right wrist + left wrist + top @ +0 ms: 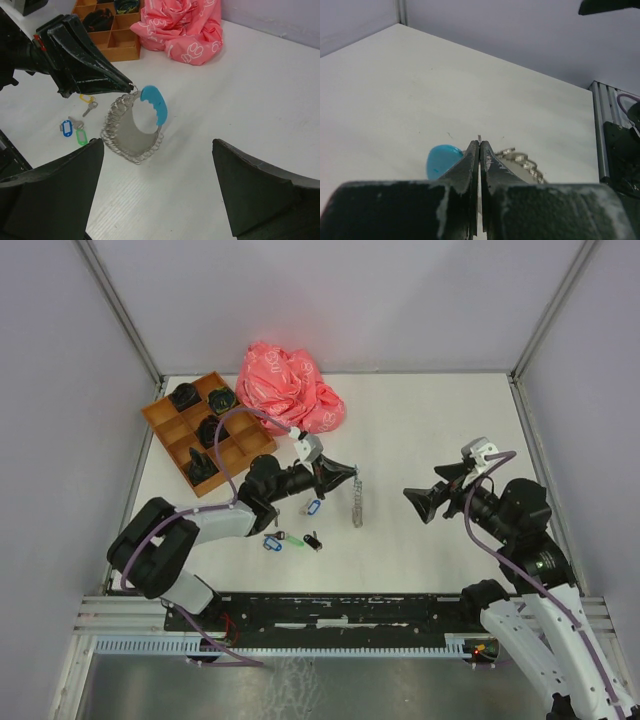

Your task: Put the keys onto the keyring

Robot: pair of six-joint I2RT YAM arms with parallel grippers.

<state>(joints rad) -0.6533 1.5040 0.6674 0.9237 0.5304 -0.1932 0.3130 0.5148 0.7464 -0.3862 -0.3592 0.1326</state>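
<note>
The right gripper [157, 147] is sitting closest to the lens in its own wrist view, with its two dark fingers [55, 190] spread wide and gripping nothing. It is pointing at the keyring [125, 145] from a short way off.

The left gripper [131, 90] is pinching the keyring at its top, where the beaded chain is meeting the light blue segment [155, 102]. Its jaws are pressed together on that spot. The loop is hanging down from them and standing upright over the table [430, 420]. I cannot tell whether its bottom is touching the surface.

The keys are lying loose on the table, near the left arm and apart from the loop. A blue-tagged key [89, 102] is lying nearest the ring. Another blue-tagged key [66, 126] and the green-tagged key [81, 136] are lying side by side further off, and a black-tagged key [314, 542] is showing from above.

No key is hanging on the chain, so the threading looks not yet begun. Whether the loop is open anywhere is too fine to tell.
</note>
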